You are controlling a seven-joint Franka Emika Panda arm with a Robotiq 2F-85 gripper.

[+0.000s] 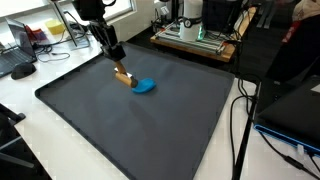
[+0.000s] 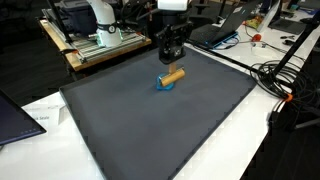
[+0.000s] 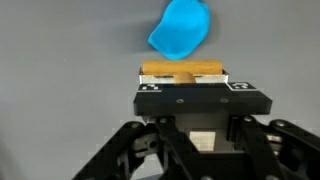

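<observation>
A piece of soft blue dough (image 1: 146,86) lies on the dark grey mat (image 1: 150,130), toward its far side. In both exterior views my gripper (image 1: 117,68) comes down from above and is shut on the handle of a wooden roller (image 2: 175,73). The blue dough (image 2: 163,84) touches the mat while the handle tilts up into the fingers. In the wrist view the roller (image 3: 183,70) lies crosswise just beyond the black gripper (image 3: 185,76), and the blue dough (image 3: 182,27) is past it. The fingertips themselves are hidden there.
The mat (image 2: 150,130) covers most of a white table. A wooden stand with equipment (image 2: 95,40) sits behind it, and cables (image 2: 285,85) trail off one side. A laptop (image 2: 15,115) lies at a table corner. A keyboard and mouse (image 1: 20,68) are off the mat.
</observation>
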